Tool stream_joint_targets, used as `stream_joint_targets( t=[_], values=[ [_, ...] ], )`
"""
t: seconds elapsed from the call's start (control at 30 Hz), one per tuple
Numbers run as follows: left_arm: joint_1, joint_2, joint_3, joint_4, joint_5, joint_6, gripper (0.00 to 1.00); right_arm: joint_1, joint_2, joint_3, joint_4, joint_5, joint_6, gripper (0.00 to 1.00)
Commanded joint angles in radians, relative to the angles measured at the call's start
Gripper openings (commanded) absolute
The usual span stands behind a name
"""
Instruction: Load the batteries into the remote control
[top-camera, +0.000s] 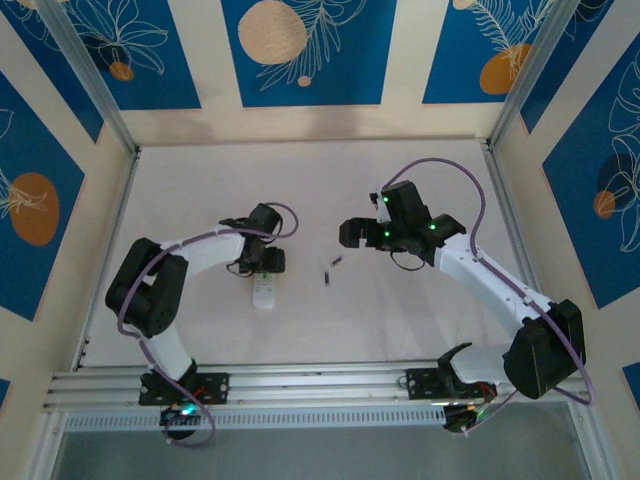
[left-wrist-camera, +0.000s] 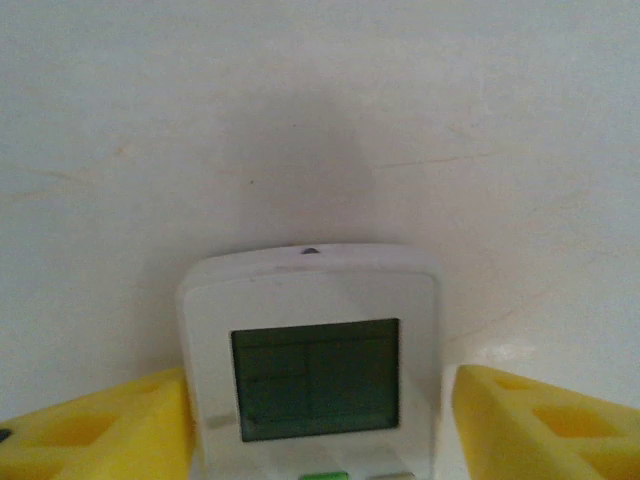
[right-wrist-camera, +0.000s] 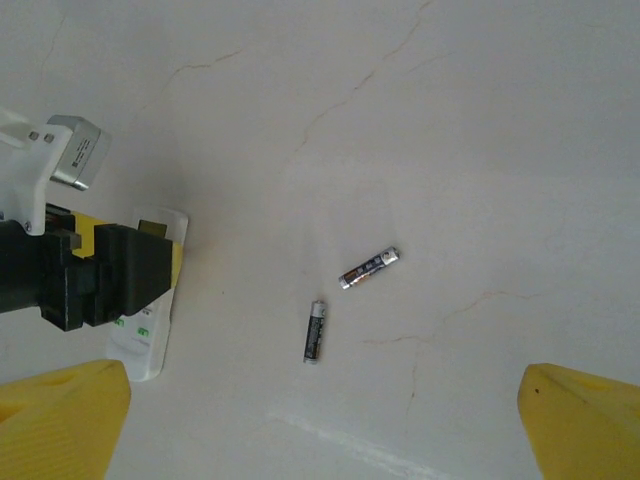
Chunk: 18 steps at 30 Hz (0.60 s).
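White plastic, the remote control (left-wrist-camera: 310, 370) lay display-up on the table (top-camera: 400, 330) between the left gripper's (left-wrist-camera: 315, 425) yellow fingers (left-wrist-camera: 100, 430), one against a long edge and the other just beside the opposite edge; whether they clamped it could not be told. The two batteries (right-wrist-camera: 369, 268) lay near each other but apart, beneath the right gripper (right-wrist-camera: 322, 400), whose jaws stood wide and held nothing.

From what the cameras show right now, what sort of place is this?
Probably a robot test cell, not a home. A left arm and a right arm are bolted to an aluminium rail at the near edge of a white table, and blue printed panels wall it in on three sides.
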<state>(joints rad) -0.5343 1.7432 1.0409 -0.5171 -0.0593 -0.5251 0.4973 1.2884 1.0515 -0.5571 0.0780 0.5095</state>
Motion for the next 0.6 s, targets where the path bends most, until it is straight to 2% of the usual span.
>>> stream_joint_targets(
  t=[0.0,0.17,0.33,0.43,0.57],
  values=[
    [-0.008,0.024,0.022,-0.003,-0.007,-0.025,0.63,0.003,-0.045,-0.005,-0.021,-0.001,0.003,1.00],
    [-0.008,0.040,0.024,-0.009,-0.031,-0.022,0.62,0.004,-0.077,0.005,-0.019,-0.021,0.022,0.99],
    [-0.007,0.009,0.040,-0.015,0.011,-0.016,0.48,0.003,-0.113,0.026,-0.021,-0.030,0.047,0.99],
    [-0.005,-0.100,0.055,0.024,0.103,-0.005,0.44,-0.005,-0.148,0.033,0.000,-0.058,0.070,0.99],
    [0.012,-0.277,0.088,0.168,0.303,-0.009,0.44,-0.043,-0.188,0.025,0.079,-0.162,0.115,0.99]
  ],
)
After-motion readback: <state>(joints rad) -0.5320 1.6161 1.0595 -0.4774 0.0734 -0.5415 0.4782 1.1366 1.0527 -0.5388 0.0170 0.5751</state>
